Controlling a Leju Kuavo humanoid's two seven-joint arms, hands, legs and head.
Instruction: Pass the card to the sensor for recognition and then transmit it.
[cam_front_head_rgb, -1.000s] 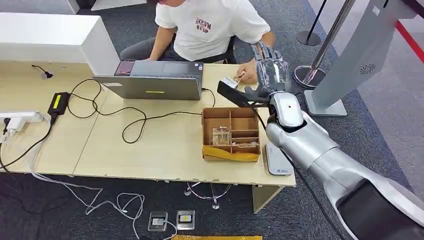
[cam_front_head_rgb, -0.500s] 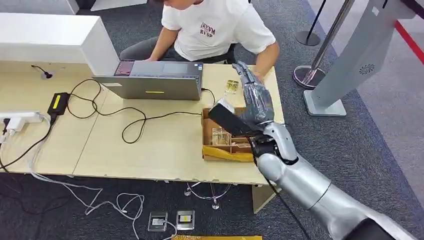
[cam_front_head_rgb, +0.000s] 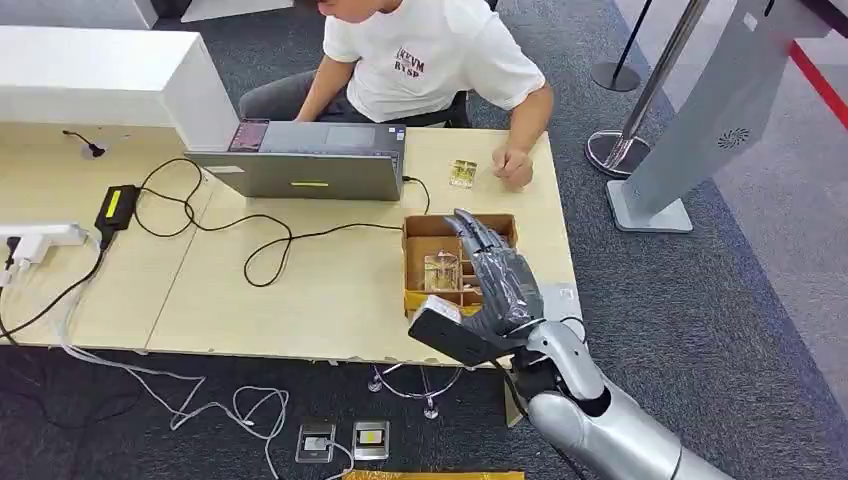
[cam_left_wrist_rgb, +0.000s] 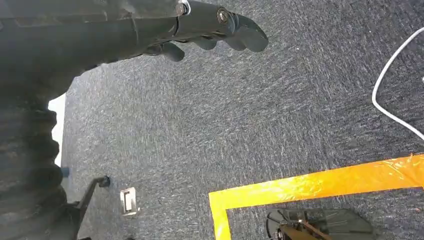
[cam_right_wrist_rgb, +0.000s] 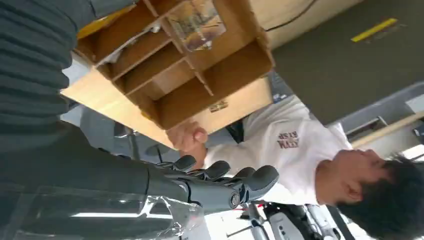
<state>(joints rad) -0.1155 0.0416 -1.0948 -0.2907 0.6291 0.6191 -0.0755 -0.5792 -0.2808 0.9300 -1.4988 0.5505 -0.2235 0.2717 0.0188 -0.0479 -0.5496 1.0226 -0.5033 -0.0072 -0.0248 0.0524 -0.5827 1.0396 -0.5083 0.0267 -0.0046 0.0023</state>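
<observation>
one laptop (cam_front_head_rgb: 305, 160) sits at the far side of one table (cam_front_head_rgb: 300, 290). one compartmented cardboard box (cam_front_head_rgb: 440, 265) stands to the right of it, and one card (cam_front_head_rgb: 462, 173) lies on the table beyond the box. one black power brick (cam_front_head_rgb: 117, 204) and one white power strip (cam_front_head_rgb: 40, 238) lie at the left. two floor sockets (cam_front_head_rgb: 345, 440) sit under the near edge. one person (cam_front_head_rgb: 430, 60) sits on the far side. two stanchion bases (cam_front_head_rgb: 618, 110) stand at the far right, beside one grey kiosk (cam_front_head_rgb: 700, 120).
</observation>
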